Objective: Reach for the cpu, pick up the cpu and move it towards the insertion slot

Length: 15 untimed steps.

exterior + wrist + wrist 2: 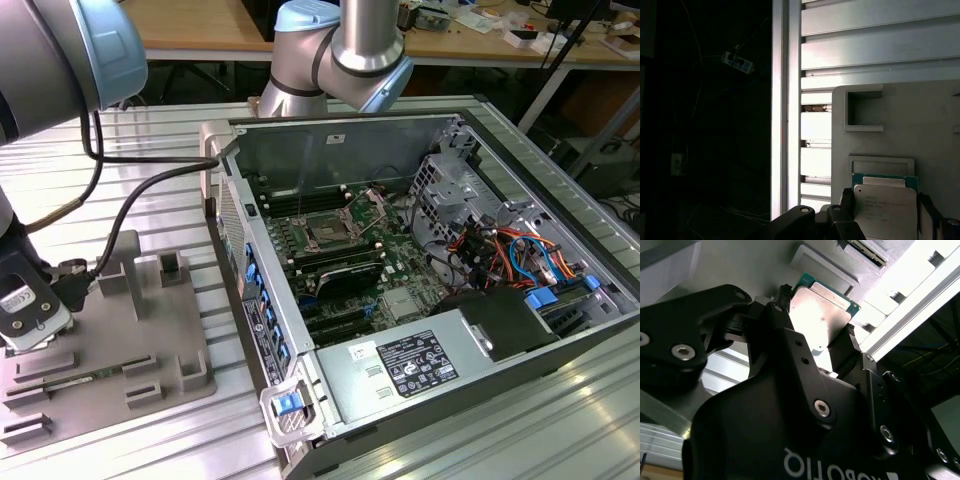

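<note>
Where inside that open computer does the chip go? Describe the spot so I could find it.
In the exterior view, look into the open computer case. On its board lies the insertion slot, a dark square with a brownish centre. Only it has a shiny metal frame; the long black memory slots beside it are narrow, and the pale-grey square chip is bare.

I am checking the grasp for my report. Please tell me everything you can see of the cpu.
The cpu is a flat square chip with a silvery metal face, faint print and a thin green rim. It sits between the gripper fingers, which press two opposite edges. It is over the grey fixture tray, beside a shallow rectangular recess. Whether it rests on the tray cannot be told.
</note>
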### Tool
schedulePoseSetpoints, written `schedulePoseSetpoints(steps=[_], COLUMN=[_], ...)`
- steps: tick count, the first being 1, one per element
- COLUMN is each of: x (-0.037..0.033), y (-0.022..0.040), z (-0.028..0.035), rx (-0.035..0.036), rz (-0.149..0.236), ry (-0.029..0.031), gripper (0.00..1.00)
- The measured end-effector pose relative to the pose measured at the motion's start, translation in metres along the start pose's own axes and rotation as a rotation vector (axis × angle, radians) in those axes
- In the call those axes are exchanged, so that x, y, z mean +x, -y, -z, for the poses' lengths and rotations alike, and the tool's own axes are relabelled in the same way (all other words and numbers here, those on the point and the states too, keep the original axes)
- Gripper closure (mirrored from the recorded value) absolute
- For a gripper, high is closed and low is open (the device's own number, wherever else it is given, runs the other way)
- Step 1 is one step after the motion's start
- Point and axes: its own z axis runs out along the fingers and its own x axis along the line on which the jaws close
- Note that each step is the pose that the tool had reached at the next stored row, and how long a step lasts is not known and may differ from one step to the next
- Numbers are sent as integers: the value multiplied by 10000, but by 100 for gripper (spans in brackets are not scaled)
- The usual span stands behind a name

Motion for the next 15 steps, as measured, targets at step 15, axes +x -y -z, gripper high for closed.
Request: schedulePoseSetpoints(steps=[15], x=[1], y=[-3], z=[69], rx=[-1], rz=[0], ry=[2], gripper=[45])
